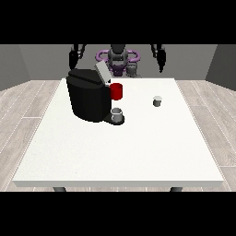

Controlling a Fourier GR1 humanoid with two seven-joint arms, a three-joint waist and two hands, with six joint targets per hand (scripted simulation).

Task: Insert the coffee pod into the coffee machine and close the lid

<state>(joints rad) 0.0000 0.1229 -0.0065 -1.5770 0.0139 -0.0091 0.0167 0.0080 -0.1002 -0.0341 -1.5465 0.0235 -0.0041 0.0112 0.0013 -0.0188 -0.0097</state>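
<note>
White table (115, 156) front bare; coffee pod (157, 101) near right edge.

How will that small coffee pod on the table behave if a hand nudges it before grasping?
The coffee pod looks short and squat, standing upright, so it will probably slide rather than tip. It seems small and likely light, so a slight nudge may shift it. If knocked over, its round shape could roll on the table.

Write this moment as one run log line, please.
coffee pod: on table, untouched | coffee machine lid: open | both hands: raised, away
</note>
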